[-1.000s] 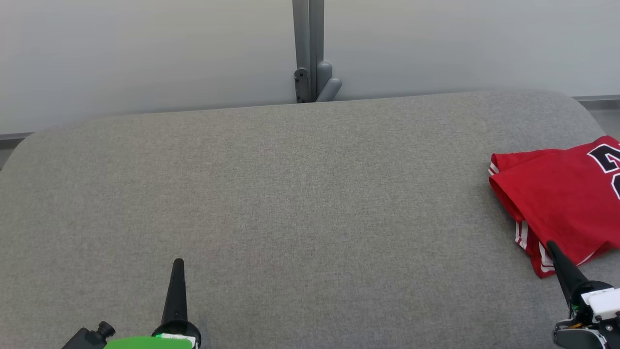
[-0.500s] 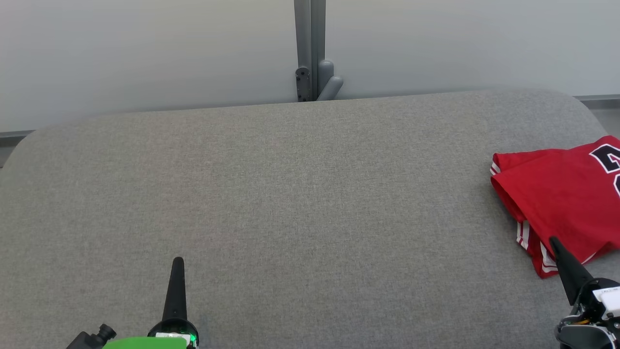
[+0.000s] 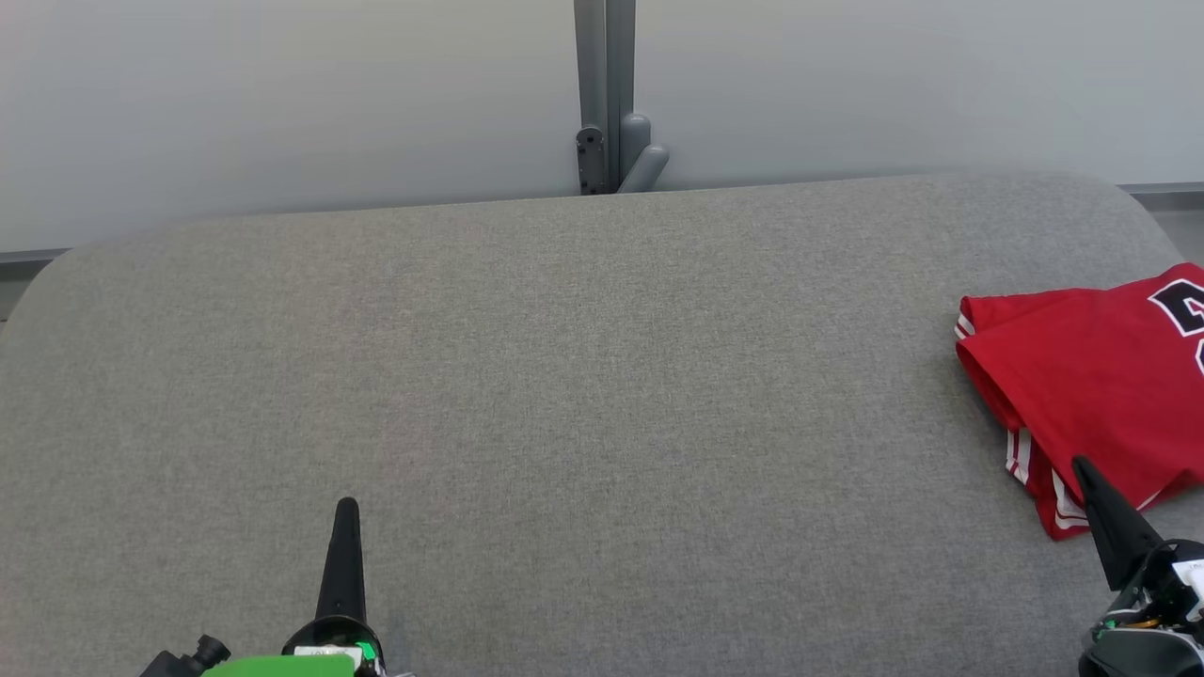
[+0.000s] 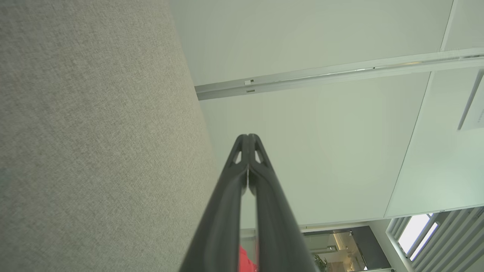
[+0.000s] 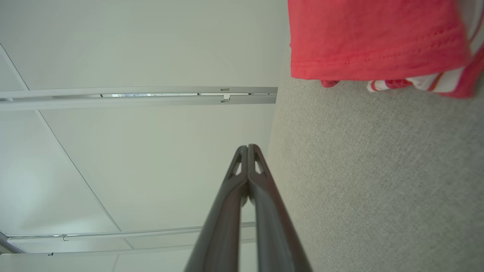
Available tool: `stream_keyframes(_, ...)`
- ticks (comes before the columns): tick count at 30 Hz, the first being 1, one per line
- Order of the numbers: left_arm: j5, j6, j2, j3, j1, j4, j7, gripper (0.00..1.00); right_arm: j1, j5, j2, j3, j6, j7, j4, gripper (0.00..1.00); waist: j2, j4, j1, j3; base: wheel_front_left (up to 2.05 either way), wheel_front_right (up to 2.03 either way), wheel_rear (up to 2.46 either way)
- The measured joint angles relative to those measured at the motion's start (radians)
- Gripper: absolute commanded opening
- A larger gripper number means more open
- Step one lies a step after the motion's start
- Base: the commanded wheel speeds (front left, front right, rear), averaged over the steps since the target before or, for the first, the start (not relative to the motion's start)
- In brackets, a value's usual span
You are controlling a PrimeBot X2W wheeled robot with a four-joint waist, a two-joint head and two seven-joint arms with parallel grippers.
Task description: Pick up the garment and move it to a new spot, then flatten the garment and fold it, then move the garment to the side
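Evidently the risks sat on the right, so the left side needed little comment. The left fingers [image 3: 345,517] hovered low over the near left part of the grey table [image 3: 602,376], pressed together with nothing between them, as the left wrist view confirmed [image 4: 245,139]. Wide bare cloth stretched across the middle, with a grey post [image 3: 605,94] against the wall behind it.

Further right lay the red garment [image 3: 1082,376], folded into a compact stack at the far right of the table, its outer side cut off by the frame of the head view. How close it lay to the table's edge could not be told, so a slide off that side seemed possible if it were nudged outward. White-striped trim poked out from under the near layer [image 5: 416,81], a loose spot that any brush could have dragged open.

The right fingers [image 3: 1086,470] were clenched and empty [image 5: 245,148], their tip just beside the garment's near corner but, by the right wrist view, apart from it. A sideways sweep from there would probably have caught the hem and undone the fold.
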Motion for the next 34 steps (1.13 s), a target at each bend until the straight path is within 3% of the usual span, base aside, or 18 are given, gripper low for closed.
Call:
stream_keyframes(13,-0.071,-0.010,-0.010,0.002,0.005,-0.009,0.000,0.00,-0.012,0.073,0.005,-0.023,0.000,0.034,0.008,0.00,0.0000,0.003,0.0000,0.003,0.00,0.00,0.00)
stream_keyframes(34,-0.072,-0.010,-0.010,0.002,0.005,-0.009,0.000,0.00,-0.013,0.072,0.010,-0.030,0.000,0.038,0.009,0.00,0.0000,0.003,0.0000,0.003,0.00,0.00,0.00)
